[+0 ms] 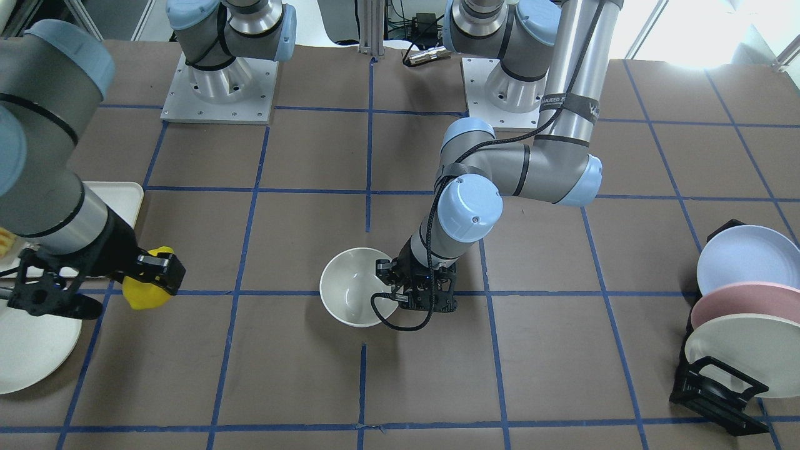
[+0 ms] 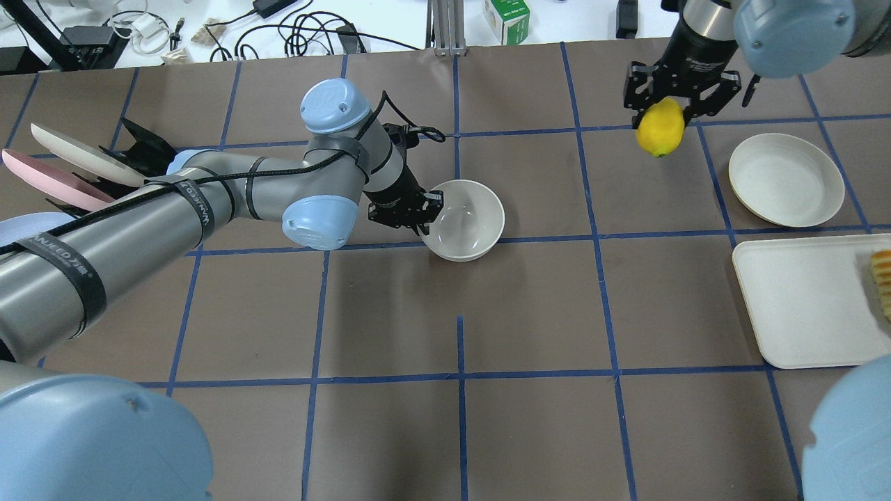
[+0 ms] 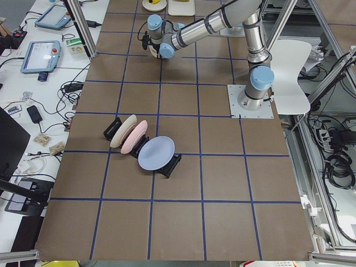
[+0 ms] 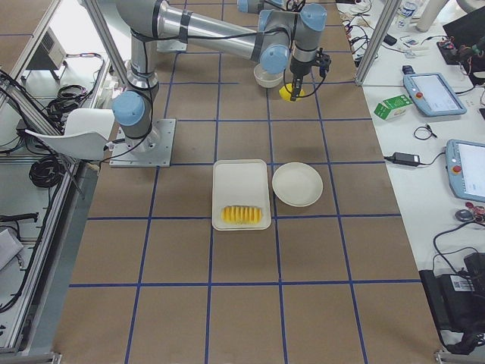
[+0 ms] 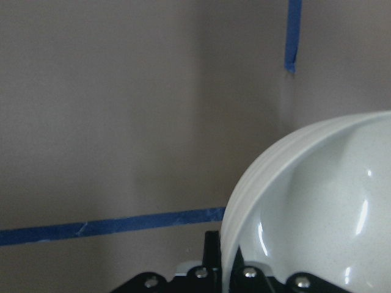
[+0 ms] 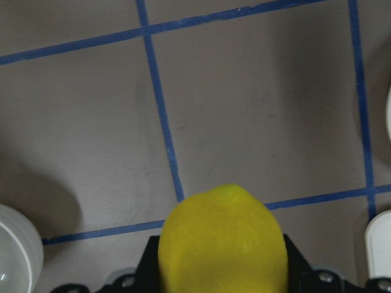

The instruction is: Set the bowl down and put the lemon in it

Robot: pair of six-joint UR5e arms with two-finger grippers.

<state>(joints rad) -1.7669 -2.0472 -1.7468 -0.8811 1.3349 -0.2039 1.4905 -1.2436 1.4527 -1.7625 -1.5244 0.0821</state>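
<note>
The off-white bowl [image 2: 468, 221] is near the table's middle, also in the front view [image 1: 350, 290] and the left wrist view [image 5: 317, 201]. My left gripper [image 2: 420, 214] is shut on the bowl's rim on its left side, one finger inside and one outside. I cannot tell if the bowl touches the table. My right gripper [image 2: 663, 115] is shut on the yellow lemon [image 2: 660, 132] and holds it above the table, far to the bowl's right. The lemon fills the bottom of the right wrist view [image 6: 223, 241], and the bowl's edge [image 6: 15, 256] shows at lower left.
A flat cream plate [image 2: 786, 179] lies right of the lemon. A white tray [image 2: 800, 306] with yellow-orange slices [image 2: 882, 275] lies nearer me. A black rack with blue, pink and white plates [image 2: 69, 170] stands at the left, behind my left arm.
</note>
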